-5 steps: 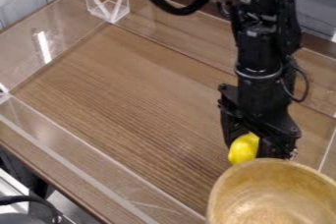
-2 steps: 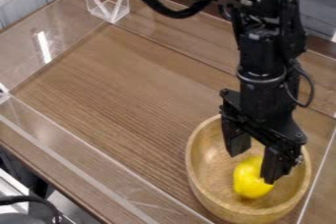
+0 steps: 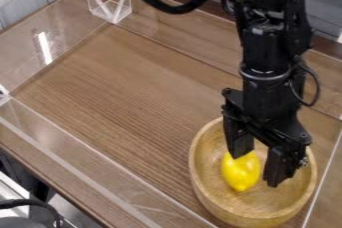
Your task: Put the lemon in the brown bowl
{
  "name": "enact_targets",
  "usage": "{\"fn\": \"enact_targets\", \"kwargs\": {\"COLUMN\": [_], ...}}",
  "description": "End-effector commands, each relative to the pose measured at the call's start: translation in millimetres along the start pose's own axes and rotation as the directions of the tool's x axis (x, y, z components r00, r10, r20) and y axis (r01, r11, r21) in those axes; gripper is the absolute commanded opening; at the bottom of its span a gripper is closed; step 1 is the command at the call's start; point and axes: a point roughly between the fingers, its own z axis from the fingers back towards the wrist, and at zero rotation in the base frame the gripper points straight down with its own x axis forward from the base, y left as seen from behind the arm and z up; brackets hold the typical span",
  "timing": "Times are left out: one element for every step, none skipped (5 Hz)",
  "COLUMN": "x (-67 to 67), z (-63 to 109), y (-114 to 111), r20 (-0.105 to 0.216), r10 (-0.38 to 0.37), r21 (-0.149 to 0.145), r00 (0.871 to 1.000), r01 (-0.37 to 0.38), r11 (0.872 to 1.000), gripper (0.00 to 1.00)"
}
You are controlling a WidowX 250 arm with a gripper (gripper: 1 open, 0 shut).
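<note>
The lemon [image 3: 241, 172] is bright yellow and lies inside the brown bowl [image 3: 203, 160], a light wooden bowl at the front right of the table. My gripper [image 3: 263, 164] hangs straight down over the bowl with its black fingers apart. The lemon sits between and just below the fingertips, free of them. The right part of the bowl is hidden behind the gripper.
A clear plastic wall [image 3: 80, 172] runs around the wooden tabletop [image 3: 120, 82]. A small clear stand [image 3: 110, 4] sits at the back left. The black arm [image 3: 274, 32] rises above the bowl.
One second ago the gripper held the lemon above the bowl's rim. It then opened and the lemon dropped into the bowl, where it has rolled slightly left.
</note>
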Motion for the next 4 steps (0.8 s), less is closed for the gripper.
{"fn": "enact_targets", "kwargs": {"x": [7.0, 7.1, 6.6, 6.4], "z": [20.4, 21.0, 23.2, 24.7], "y": [-4.9, -5.4, -4.9, -5.2], "r20": [0.066, 0.066, 0.063, 0.062], "r10": [-0.03, -0.037, -0.046, -0.053], "r21": [0.009, 0.013, 0.014, 0.015], "r00": [0.997, 0.997, 0.997, 0.997], "r01": [0.029, 0.036, 0.045, 0.052], "r11": [1.0, 0.999, 0.999, 0.999], "gripper": [1.0, 1.0, 1.0, 1.0]}}
